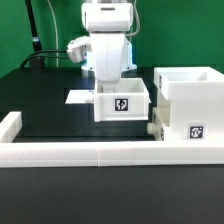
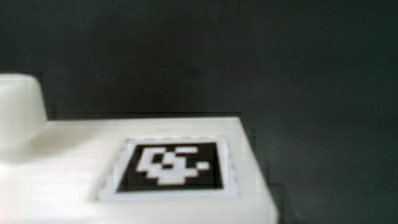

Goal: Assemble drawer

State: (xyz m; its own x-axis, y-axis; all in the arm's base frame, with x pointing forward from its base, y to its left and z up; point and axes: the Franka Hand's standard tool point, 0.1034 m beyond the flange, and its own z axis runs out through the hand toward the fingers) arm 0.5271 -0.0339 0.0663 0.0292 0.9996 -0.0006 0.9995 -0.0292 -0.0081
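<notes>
Exterior view: the gripper [image 1: 108,84] reaches down into the tagged drawer box [image 1: 122,105], fingers hidden; I cannot tell its width

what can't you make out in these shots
Tool: exterior view, fingertips hidden behind the small box wall; open or shut unclear.
White piece: wrist view, cut off by the frame edge; identity unclear.
</notes>
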